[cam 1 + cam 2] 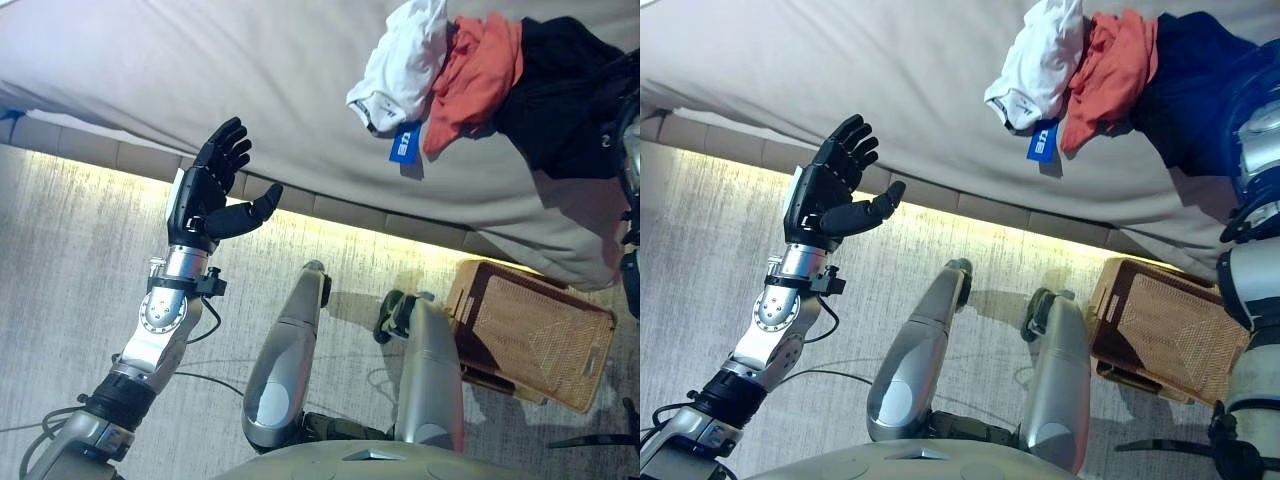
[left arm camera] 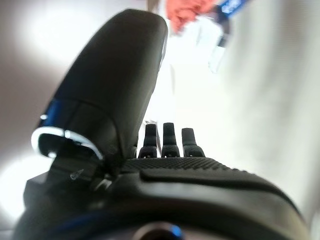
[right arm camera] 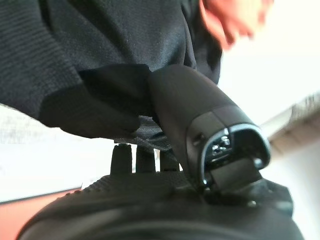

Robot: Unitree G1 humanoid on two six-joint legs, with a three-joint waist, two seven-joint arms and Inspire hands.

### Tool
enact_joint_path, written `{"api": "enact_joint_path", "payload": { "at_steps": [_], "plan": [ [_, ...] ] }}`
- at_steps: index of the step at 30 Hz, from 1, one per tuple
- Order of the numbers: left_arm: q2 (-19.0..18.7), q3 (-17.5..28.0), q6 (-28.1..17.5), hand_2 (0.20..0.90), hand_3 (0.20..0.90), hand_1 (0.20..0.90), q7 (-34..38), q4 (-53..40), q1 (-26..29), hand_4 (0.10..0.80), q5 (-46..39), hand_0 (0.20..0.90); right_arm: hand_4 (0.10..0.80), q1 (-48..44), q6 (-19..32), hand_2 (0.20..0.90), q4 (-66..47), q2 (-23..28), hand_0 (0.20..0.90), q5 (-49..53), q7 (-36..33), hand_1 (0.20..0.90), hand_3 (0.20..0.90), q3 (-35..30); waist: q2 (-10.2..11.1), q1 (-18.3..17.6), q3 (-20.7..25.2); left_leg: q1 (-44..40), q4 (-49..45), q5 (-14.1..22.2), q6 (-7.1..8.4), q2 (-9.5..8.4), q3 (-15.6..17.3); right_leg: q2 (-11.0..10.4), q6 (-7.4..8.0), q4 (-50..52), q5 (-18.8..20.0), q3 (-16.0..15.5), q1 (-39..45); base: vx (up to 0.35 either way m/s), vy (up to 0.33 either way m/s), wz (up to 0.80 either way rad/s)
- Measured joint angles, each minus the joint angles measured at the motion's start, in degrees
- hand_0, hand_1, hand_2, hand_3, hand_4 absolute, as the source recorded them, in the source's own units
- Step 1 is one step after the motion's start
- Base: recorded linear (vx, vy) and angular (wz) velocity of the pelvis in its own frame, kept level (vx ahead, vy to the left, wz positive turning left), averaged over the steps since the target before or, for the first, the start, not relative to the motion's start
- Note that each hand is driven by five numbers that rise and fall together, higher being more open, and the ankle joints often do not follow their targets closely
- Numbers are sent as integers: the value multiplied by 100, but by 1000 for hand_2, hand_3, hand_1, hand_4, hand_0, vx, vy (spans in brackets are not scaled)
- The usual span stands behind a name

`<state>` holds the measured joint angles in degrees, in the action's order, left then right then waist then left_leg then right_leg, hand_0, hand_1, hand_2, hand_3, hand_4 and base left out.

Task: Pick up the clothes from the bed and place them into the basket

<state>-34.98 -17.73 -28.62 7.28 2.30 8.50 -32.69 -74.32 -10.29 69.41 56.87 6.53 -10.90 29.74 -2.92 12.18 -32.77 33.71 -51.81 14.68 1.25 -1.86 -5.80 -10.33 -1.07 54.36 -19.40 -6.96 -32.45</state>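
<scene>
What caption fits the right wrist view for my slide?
Right hand at the black garment on the bed, thumb against the cloth, orange garment beyond.

Soft, matt cloth throughout: white garment (image 1: pixel 405 60), orange garment (image 1: pixel 475 70) and black garment (image 3: pixel 90 60), the last finely knitted up close. Smooth, matt grey fabric on the bed (image 1: pixel 200 80). Woven wicker on the basket (image 1: pixel 530 335), coarse and tan. Short-piled grey carpet (image 1: pixel 60 270) underneath. Glossy dark plastic on the right hand (image 3: pixel 200 125).
</scene>
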Motion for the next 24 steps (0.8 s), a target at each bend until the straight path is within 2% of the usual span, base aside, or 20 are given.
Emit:
{"api": "enact_joint_path", "payload": {
  "at_steps": [6, 8, 10, 12, 13, 14, 15, 17, 20, 24],
  "plan": [
    [1, 4, 162, 900, 900, 900, -84, 30, 4, 800, -102, 900, 100, 83, 64, 300, 7, 251, 300, -67, 5, 300, 200, -255, 107, -83, 32, -1225, 1065, -142, -55, 77, 228, 14, 84, -1022, 285, 0, 1087, 49, 28, -19],
    [0, 6, 210, 900, 900, 900, -86, 30, 18, 800, -100, 900, 100, 197, 78, 300, -12, 277, 300, -98, 13, 300, 200, -371, 257, -118, 139, -1638, 1648, -341, -56, 71, 317, 24, 194, -1537, 420, 23, 1433, 61, 60, -17],
    [-3, 9, 231, 900, 900, 900, -88, 28, 64, 800, -101, 900, 100, 289, 96, 300, -9, 303, 300, -98, 20, 300, 200, -492, 429, -189, 337, -1868, 2083, -508, -80, 90, 402, 58, 227, -1942, 610, 34, 1609, 65, 93, -17],
    [21, -6, 414, 900, 900, 900, -89, 64, 155, 800, -100, 900, 100, 357, 137, 300, -88, 342, 300, -104, 52, 300, 200, -704, 480, -358, 352, -2478, 2691, -716, -74, 116, 452, 106, 250, -2551, 857, 38, 2176, 127, 137, -18],
    [46, -11, 513, 900, 900, 900, -83, 78, 120, 800, -100, 900, 100, 561, 195, 300, -205, 368, 300, -113, 62, 300, 200, -731, 515, -419, 487, -2677, 2981, -796, -66, 114, 494, 110, 294, -2838, 931, 39, 2363, 122, 120, -13],
    [89, -18, 575, 900, 900, 900, -74, 87, 34, 800, -101, 900, 100, 895, 290, 300, -368, 420, 300, -125, 65, 300, 200, -783, 602, -470, 892, -2650, 3243, -803, -74, 106, 553, 114, 319, -3088, 945, 65, 2316, 113, 121, -16],
    [167, -24, 629, 900, 900, 900, -52, 113, 7, 800, -107, 900, 100, 1243, 364, 300, -579, 524, 300, -148, 79, 300, 200, -907, 644, -503, 1194, -2700, 3530, -923, -90, 96, 610, 133, 421, -3363, 1075, 124, 2338, 85, 107, -22],
    [270, -13, 733, 900, 900, 900, 14, 214, 14, 800, -118, 900, 100, 1517, 448, 300, -807, 629, 300, -194, 151, 300, 200, -1000, 630, -666, 1265, -3170, 4008, -1111, -122, 98, 747, 189, 473, -3987, 1385, 208, 2826, 37, 100, -33],
    [435, -55, 907, 900, 900, 900, 13, 602, 9, 800, -114, 900, 100, 2119, 525, 300, -1095, 659, 300, -355, 163, 300, 200, -1278, 664, -892, 1609, -3399, 4380, -1170, -117, 83, 892, 227, 507, -4612, 1638, 340, 3097, 4, 73, -27],
    [536, -46, 1066, 900, 900, 900, 136, 1114, -33, 800, -119, 900, 100, 3059, 552, 300, -1706, 682, 300, -497, 161, 300, 200, -1617, 661, -1210, 1736, -3788, 4769, -1201, -124, 78, 1107, 283, 535, -5271, 1937, 508, 3508, -12, 53, -30]
  ]
}}
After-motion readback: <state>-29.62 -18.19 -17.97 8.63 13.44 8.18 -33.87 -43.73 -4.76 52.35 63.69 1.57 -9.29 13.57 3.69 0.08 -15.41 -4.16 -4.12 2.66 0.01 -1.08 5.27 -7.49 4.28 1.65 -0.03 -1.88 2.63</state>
